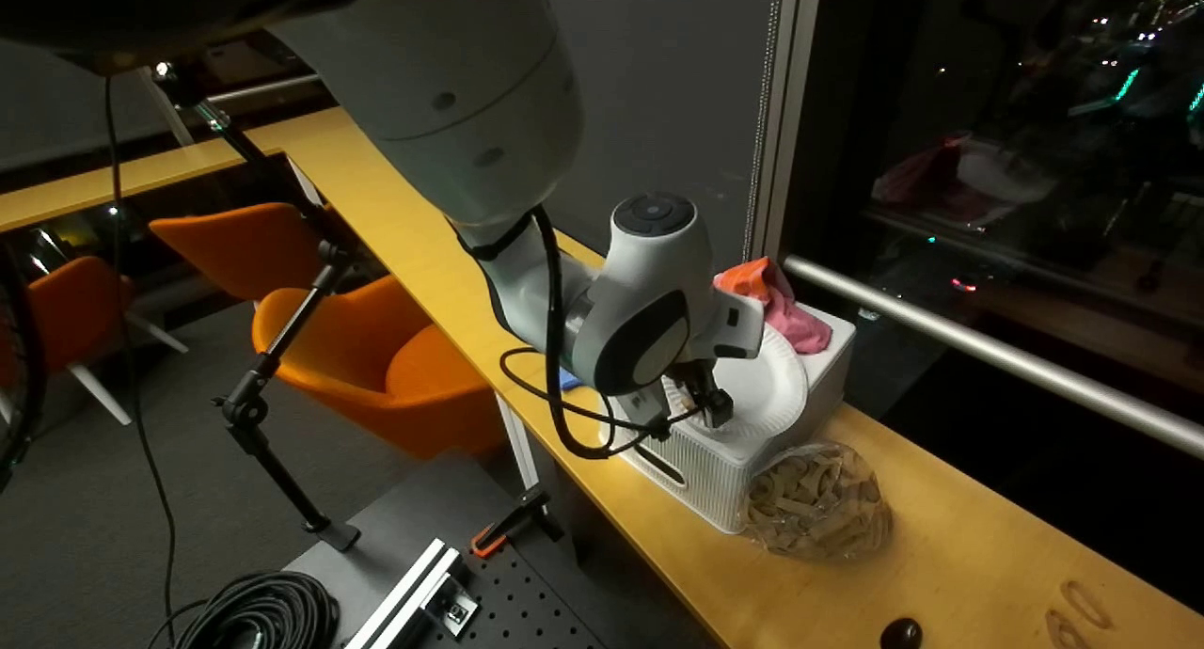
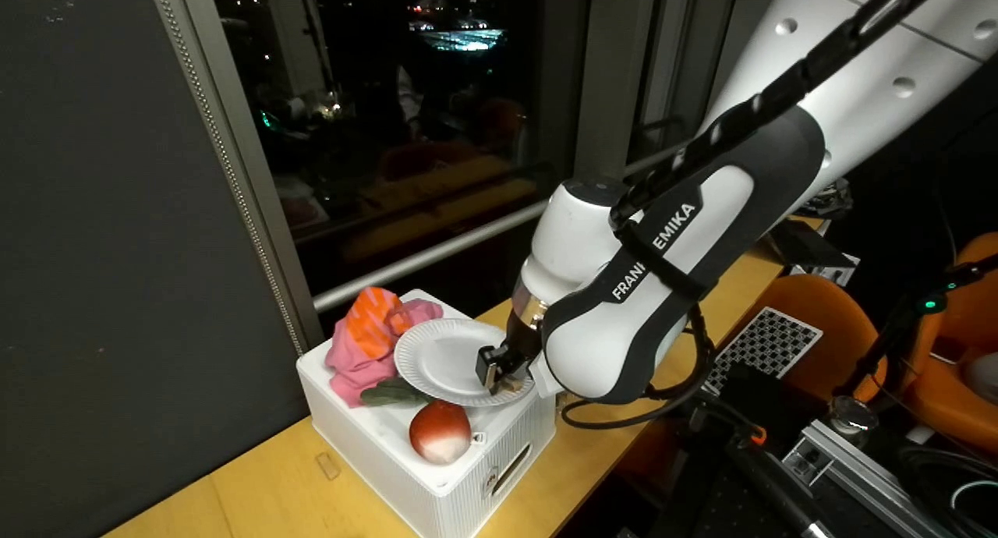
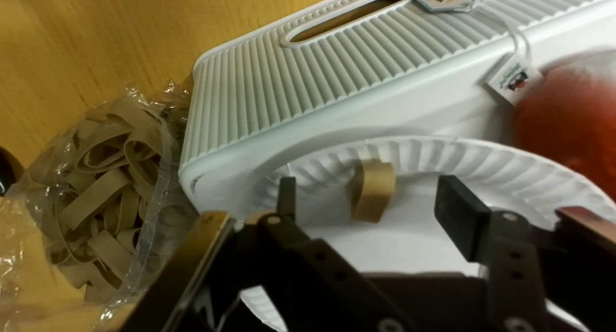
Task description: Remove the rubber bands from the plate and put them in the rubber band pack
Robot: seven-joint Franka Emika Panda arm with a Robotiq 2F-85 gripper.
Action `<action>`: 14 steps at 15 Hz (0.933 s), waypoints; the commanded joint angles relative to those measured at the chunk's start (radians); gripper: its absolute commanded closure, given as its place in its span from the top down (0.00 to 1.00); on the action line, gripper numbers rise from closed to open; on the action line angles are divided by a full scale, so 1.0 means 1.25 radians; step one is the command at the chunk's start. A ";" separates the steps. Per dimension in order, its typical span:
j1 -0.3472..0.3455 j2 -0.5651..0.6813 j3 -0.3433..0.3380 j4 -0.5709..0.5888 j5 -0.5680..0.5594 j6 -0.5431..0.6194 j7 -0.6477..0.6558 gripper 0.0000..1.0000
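Observation:
The white plate (image 1: 785, 386) lies on the upturned white box in both exterior views (image 2: 437, 349); its fluted rim (image 3: 433, 151) shows in the wrist view. A tan rubber band (image 3: 378, 190) stands near that rim, between my open fingers (image 3: 369, 202), touching neither. A tan patch (image 3: 258, 218) beside the left finger may be another band, mostly hidden. In an exterior view, tan bands (image 2: 511, 384) show beside my fingertips (image 2: 490, 370). My gripper (image 1: 704, 403) is low over the plate. The clear rubber band pack (image 1: 816, 500) sits on the table against the box, left in the wrist view (image 3: 110, 187).
The white box (image 2: 390, 468) also bears a pink-orange cloth (image 2: 374, 331), a green item (image 2: 392, 392) and a red-white round object (image 2: 440, 433). A dark oval object (image 1: 901, 633) and loose tan loops (image 1: 1085, 604) lie on the table. A metal rail (image 1: 988, 348) runs along the window.

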 commanded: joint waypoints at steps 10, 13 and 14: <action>0.013 -0.031 -0.017 -0.026 0.020 -0.001 -0.004 0.00; 0.038 -0.081 -0.064 -0.079 0.005 -0.007 0.007 0.01; 0.054 -0.105 -0.095 -0.104 -0.004 -0.009 0.014 0.01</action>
